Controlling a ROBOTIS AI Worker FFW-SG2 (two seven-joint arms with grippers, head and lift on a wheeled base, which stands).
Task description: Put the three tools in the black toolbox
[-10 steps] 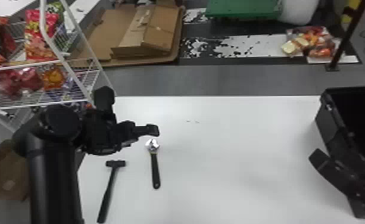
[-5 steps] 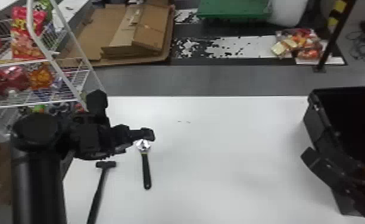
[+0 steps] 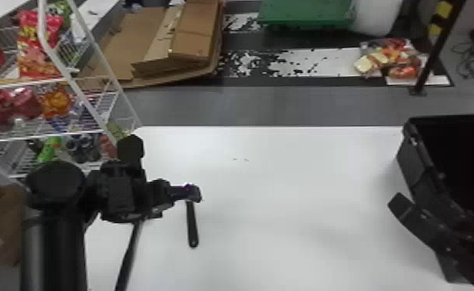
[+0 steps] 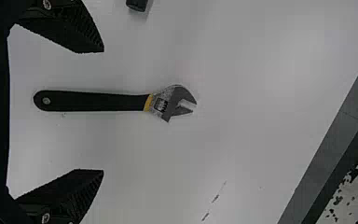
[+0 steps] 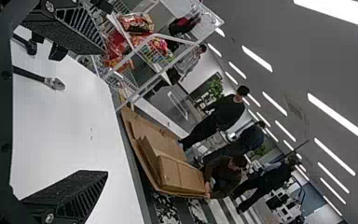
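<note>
With the left gripper's (image 4: 103, 110) jaws spread wide and holding nothing, and the wrench (image 4: 160, 102) on the counter (image 4: 242, 116) below and between them, centre them squarely across the handle (image 4: 93, 101), lower vertically, and clamp evenly before lifting.

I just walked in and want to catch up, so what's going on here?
The robot's left end effector is open over the wrench, which lies on the table, not yet gripped. The hammer lies to the wrench's left. The right end effector is open beside the toolbox.
</note>
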